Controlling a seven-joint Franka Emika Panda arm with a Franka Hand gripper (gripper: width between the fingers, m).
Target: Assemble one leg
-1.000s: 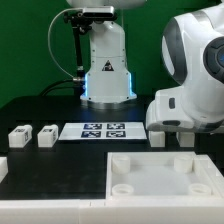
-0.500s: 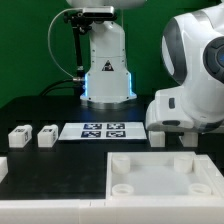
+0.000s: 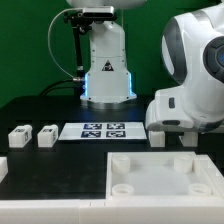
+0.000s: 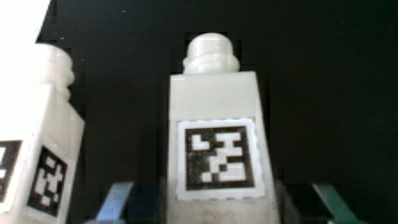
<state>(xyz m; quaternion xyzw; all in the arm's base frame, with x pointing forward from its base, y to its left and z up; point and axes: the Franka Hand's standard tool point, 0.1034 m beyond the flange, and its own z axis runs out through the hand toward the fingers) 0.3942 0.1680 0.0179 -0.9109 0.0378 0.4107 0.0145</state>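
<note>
1. Okay, wrist view first: looking straight down the gripper point(image 4: 222, 200) at the leg point(image 4: 217, 125), a white blocky peg with a rounded nub on its far end and a square black-and-white tag on its face.
2. Jaws partly closed, clamping the leg. One finger point(image 4: 121, 198) on each side of the leg.
3. Right next to it in the same view, a second leg point(image 4: 39, 130) lying parallel, close but with a strip of black table between them, its own tag partly cut off at the edge.
4. Exterior view: big white arm point(image 3: 190, 85) bent low over the black table point(image 3: 40, 110) on the exterior view's right, just beyond the far edge of the white tray point(image 3: 165, 195).
5. Can't make out the gripper itself there, hidden under the arm's bulk. White block point(image 3: 157, 138) poking out below it, just right of the marker board point(image 3: 100, 130); can't say for sure which peg that is.
6. Two other pegs point(image 3: 18, 137) sitting side by side on the exterior view's left, well apart from the arm, just left of the marker board.
7. Tray nearest the camera, round sockets in its corners, nothing standing in them.
</note>
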